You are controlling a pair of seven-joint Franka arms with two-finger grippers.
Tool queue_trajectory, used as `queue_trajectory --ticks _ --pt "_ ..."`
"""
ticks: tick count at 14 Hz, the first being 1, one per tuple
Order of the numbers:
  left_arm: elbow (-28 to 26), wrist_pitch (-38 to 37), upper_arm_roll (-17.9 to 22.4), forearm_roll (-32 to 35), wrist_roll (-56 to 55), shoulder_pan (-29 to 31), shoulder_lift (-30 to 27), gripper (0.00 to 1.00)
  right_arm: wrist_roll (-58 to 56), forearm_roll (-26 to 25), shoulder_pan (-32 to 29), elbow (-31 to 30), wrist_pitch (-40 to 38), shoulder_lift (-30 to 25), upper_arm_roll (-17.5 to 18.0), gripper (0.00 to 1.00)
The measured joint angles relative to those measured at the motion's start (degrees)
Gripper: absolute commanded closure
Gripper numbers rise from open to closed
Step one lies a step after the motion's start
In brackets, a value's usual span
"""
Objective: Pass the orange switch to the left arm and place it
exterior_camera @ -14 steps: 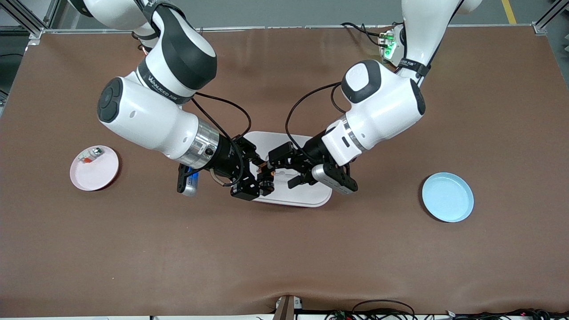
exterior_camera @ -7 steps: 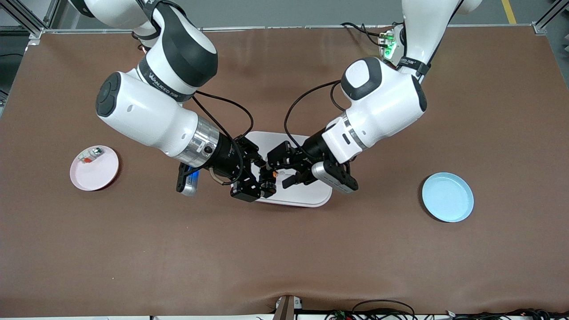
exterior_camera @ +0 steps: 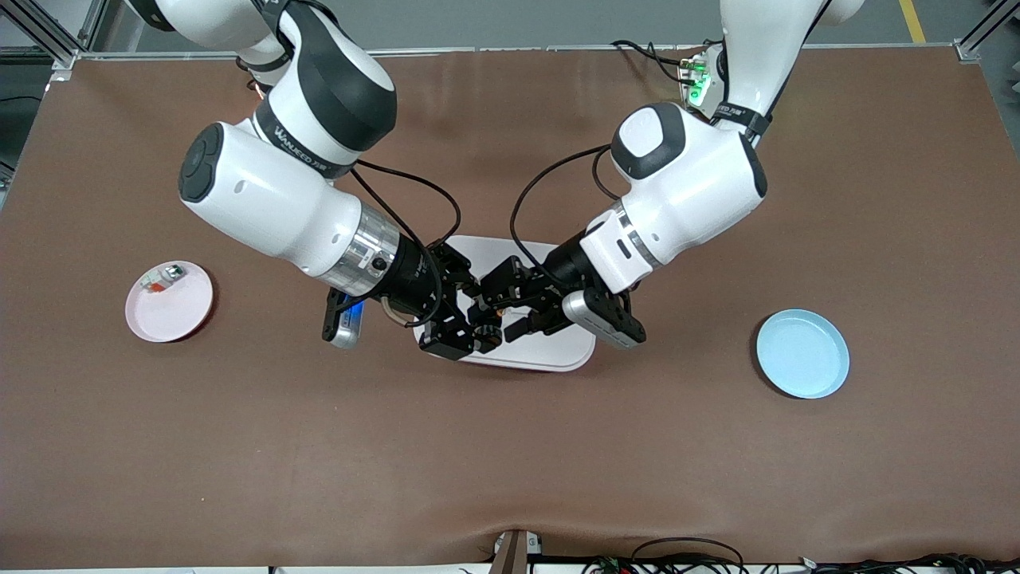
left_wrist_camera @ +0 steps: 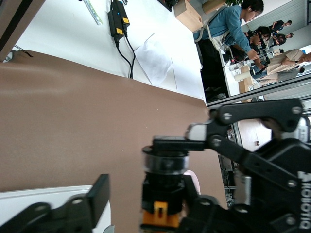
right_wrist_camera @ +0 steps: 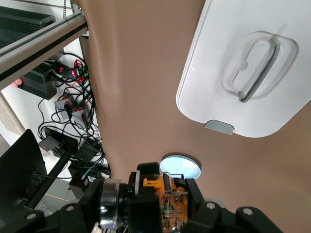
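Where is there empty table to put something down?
Bare brown table lies nearer the front camera than the round pink plate, large white plastic box and round blue plate. It is crowded over the box, where left hand and right hand meet.

both arms reach inward, right claw (exterior_camera: 476, 328) clamped (left claw (exterior_camera: 504, 309) spread).

A big brown table cover (exterior_camera: 510, 446) fills most of the front view, with grey floor (exterior_camera: 518, 24) along the top edge and a yellow line (exterior_camera: 912, 20) painted on it. Silver metal frame bars (exterior_camera: 48, 36) stand at the corners. Black cables (right_wrist_camera: 73, 141) lie tangled beside the table. Farther off, people (left_wrist_camera: 233, 24) sit at desks in a bright room.
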Motion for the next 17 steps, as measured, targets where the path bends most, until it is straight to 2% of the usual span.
queue_trajectory --ticks 1,2,7,8,9,10,15,17 --pt "0.19 0.00 -0.05 -0.02 0.00 -0.10 0.00 0.97 0.00 0.00 0.00 0.00 0.09 0.20 0.00 1.00" --pt "0.28 0.01 -0.05 -0.03 0.02 -0.18 0.01 1.00 0.00 0.02 0.02 0.02 0.13 0.36 0.00 1.00" --pt "0.31 0.03 -0.05 -0.05 0.25 -0.18 0.05 1.00 0.00 0.14 0.01 0.06 0.12 0.42 -0.03 1.00" --pt "0.31 0.03 -0.05 -0.05 0.25 -0.18 0.05 1.00 0.00 0.14 0.01 0.06 0.12 0.42 -0.03 0.64" --pt "0.32 0.03 -0.05 -0.05 0.25 -0.18 0.05 1.00 0.00 0.14 0.00 0.06 0.12 0.42 -0.04 0.11" --pt "0.33 0.03 -0.05 -0.05 0.26 -0.18 0.05 1.00 0.00 0.16 0.00 0.08 0.12 0.42 -0.04 0.00" --pt "0.30 0.20 0.28 -0.04 0.51 0.45 0.34 1.00 -0.20 0.17 -0.65 0.83 0.04 0.41 -0.57 0.00" --pt "0.35 0.20 0.31 -0.04 1.17 0.83 0.33 1.00 -3.39 0.16 -1.93 0.91 -2.37 0.41 -0.73 0.00"
